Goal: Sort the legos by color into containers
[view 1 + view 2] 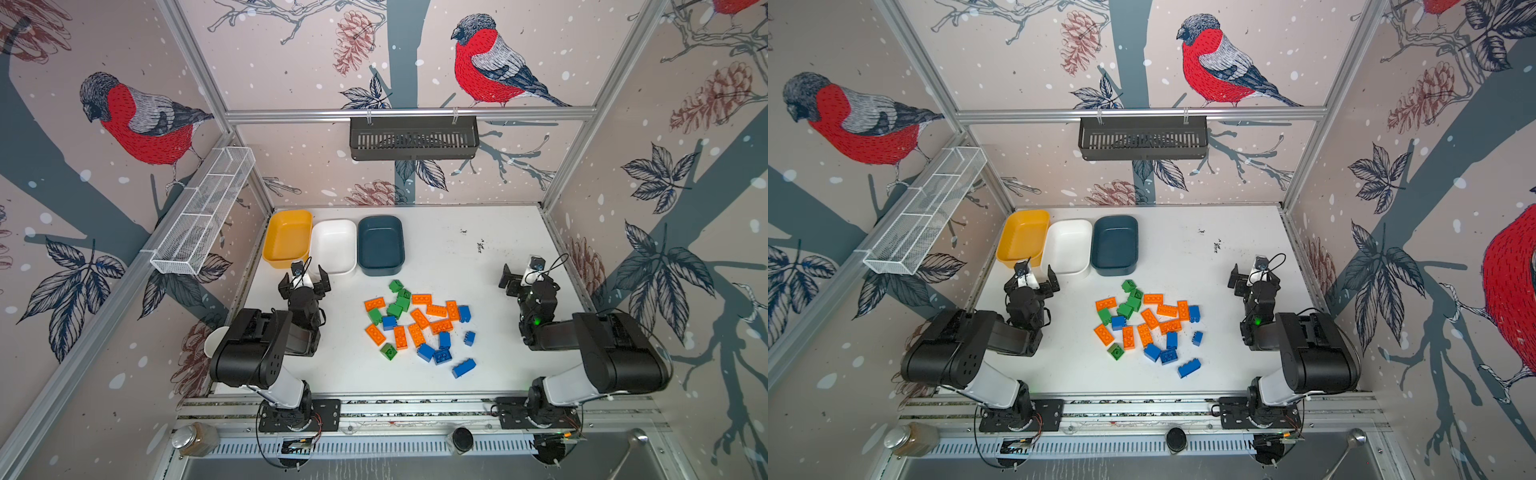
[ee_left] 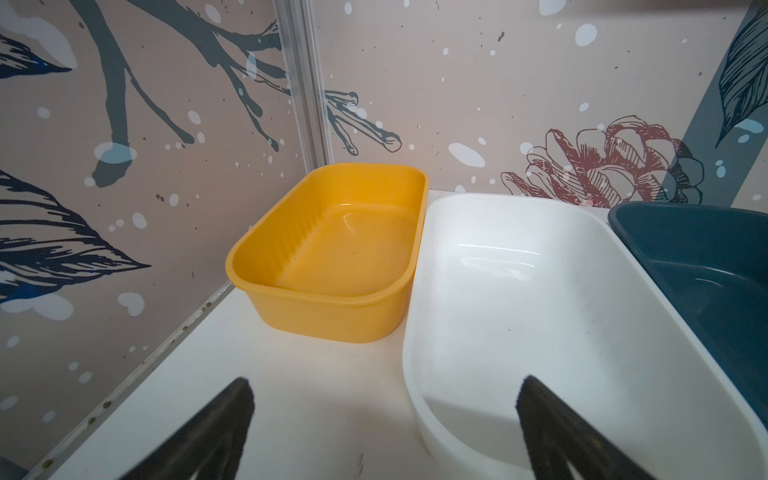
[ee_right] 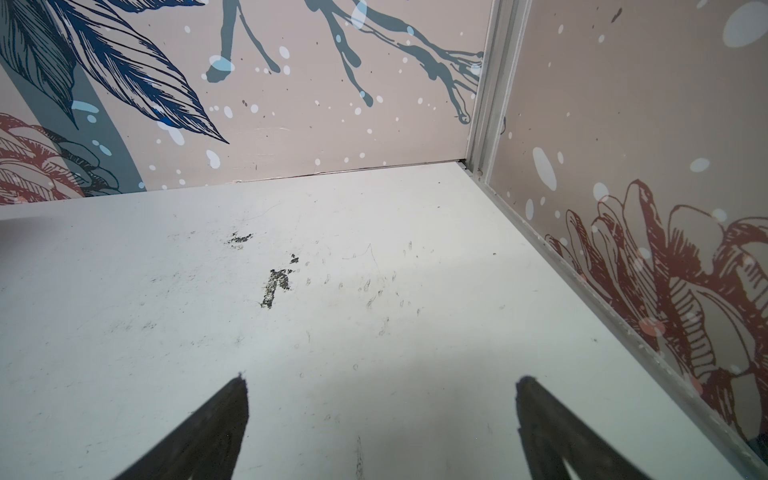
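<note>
The legos [image 1: 415,324] lie in a loose pile of orange, green and blue bricks at mid-table, seen in both top views [image 1: 1146,324]. Three empty containers stand in a row at the back left: yellow [image 1: 286,239], white [image 1: 333,245] and dark teal [image 1: 380,245]. My left gripper [image 1: 304,279] is open just in front of the yellow [image 2: 332,249] and white [image 2: 519,311] tubs, with nothing between its fingers [image 2: 385,382]. My right gripper [image 1: 528,276] is open over bare table at the right, facing the back corner [image 3: 383,380]. Neither wrist view shows the legos.
A white wire mesh tray [image 1: 203,212] hangs on the left wall. A black slotted basket [image 1: 413,139] hangs from the back rail. A glass jar [image 1: 195,438] and a black knob [image 1: 461,438] sit on the front ledge. Scuff marks [image 3: 276,284] dot the table.
</note>
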Motion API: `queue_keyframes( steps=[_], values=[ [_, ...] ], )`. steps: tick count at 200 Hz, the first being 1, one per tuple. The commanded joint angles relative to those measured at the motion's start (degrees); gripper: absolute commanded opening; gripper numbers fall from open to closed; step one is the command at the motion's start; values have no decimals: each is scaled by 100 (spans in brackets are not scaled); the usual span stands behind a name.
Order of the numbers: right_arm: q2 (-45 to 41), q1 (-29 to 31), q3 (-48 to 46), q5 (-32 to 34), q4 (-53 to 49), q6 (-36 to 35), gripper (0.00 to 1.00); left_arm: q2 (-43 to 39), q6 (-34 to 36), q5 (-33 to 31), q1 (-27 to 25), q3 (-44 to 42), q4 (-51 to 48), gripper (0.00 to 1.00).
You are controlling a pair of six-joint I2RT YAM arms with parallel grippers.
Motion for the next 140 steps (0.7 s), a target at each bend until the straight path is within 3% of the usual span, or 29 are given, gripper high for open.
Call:
queue_keyframes(
  steps=[1, 14, 31, 57, 76, 110, 140],
  values=[
    [-66, 20, -1, 52, 204, -45, 100, -156, 70, -15, -29, -57, 249, 99],
    [-320, 50, 185, 89, -290, -78, 100, -516, 59, -212, -69, -115, 36, 99],
    [-759, 38, 770, 176, -1750, 96, 100, -1150, -76, -602, -70, -139, -447, 99],
    [-1073, 64, 1597, -47, -3245, 647, 100, -2091, -285, -1205, -78, 56, -1269, 99],
    [-1065, 223, 2188, -54, -3989, 1297, 100, -2550, -777, -1572, -76, 762, -2789, 99],
    [-742, 839, 3024, -12, -4544, 2353, 100, -2062, -1544, -1602, -61, 2469, -5194, 98],
    [-32, 1269, 4132, -253, -5339, 2742, 100, -1160, -1417, -719, 26, 3840, -6582, 98]
  ],
)
